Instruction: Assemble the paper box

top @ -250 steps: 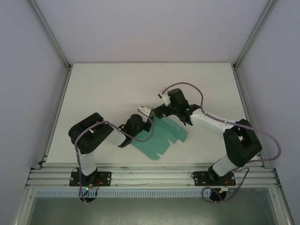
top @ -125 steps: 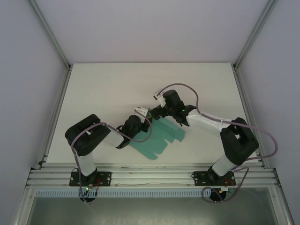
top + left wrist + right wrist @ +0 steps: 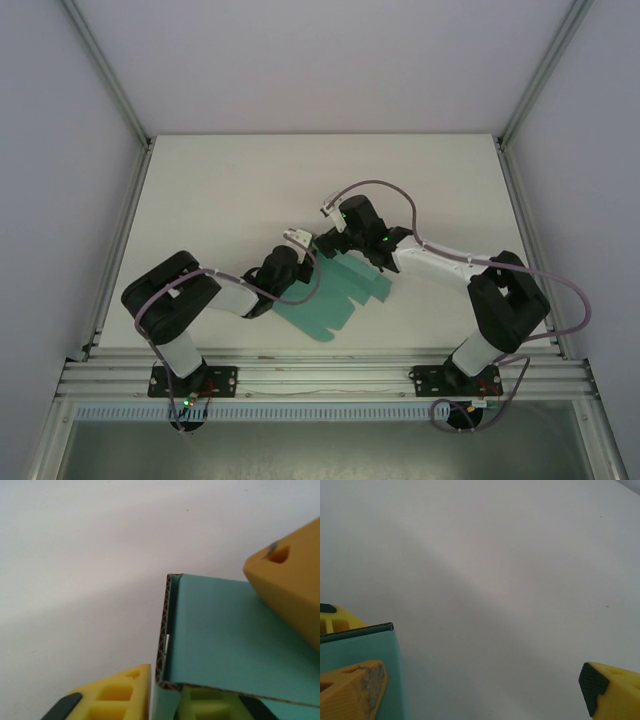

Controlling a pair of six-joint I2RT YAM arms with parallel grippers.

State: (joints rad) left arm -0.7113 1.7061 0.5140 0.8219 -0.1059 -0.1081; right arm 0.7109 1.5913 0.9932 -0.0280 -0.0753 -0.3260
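The box [image 3: 335, 292] is a thin, teal-green, die-cut card sheet. It lies mostly flat near the middle of the white table [image 3: 220, 200], set slantwise with one corner pointing toward the near edge. Its right side is stepped with notched flaps. At the far end a flap is bent up from the sheet. Seen close up, the cut edge there shows brownish fluting, and the faces are plain and unmarked.

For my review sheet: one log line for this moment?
paper box: flap raised | left fingers: pinching flap | right fingers: open
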